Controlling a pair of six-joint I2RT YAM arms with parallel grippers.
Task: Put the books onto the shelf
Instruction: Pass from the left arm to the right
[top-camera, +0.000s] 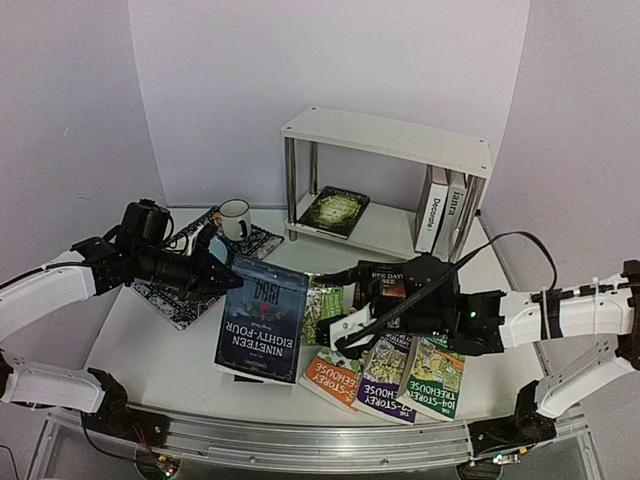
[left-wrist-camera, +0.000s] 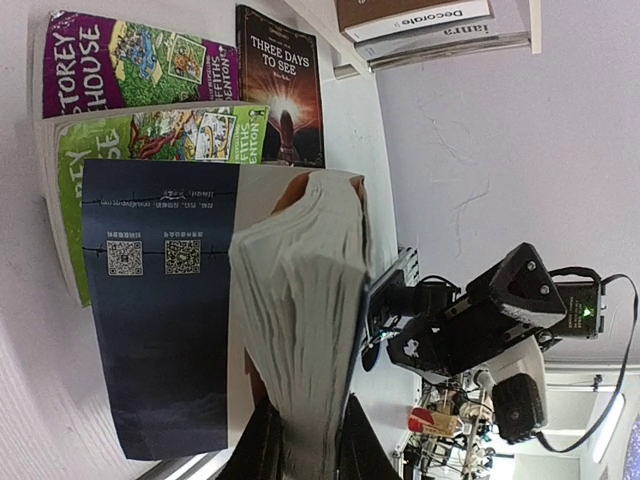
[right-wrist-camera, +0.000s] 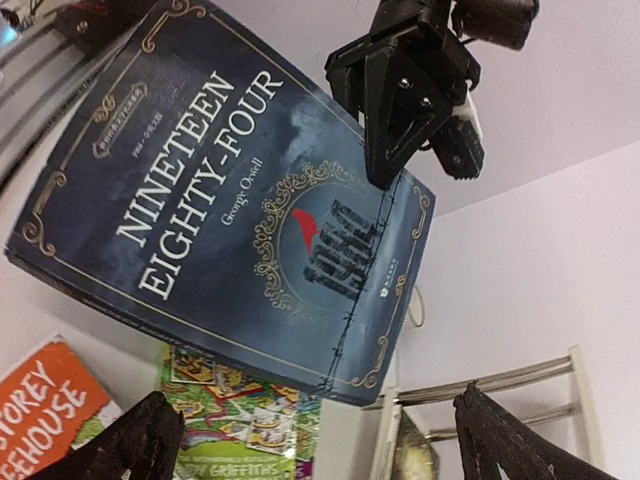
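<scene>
Navy book (top-camera: 262, 318), white title, seemingly gilt border

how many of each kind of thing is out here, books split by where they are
shelf: 1
mug: 1
placemat: 1
held book: 1
table books: 5
shelved books: 3
total: 12

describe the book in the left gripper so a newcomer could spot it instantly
On the white table, in front of the white shelf, cartoon paperbacks lie spread out. At the spread's left, the left gripper is shut on a big dark-blue book. It alone reads Nineteen Eighty-Four in white; its neighbours are those bright paperbacks.
</scene>
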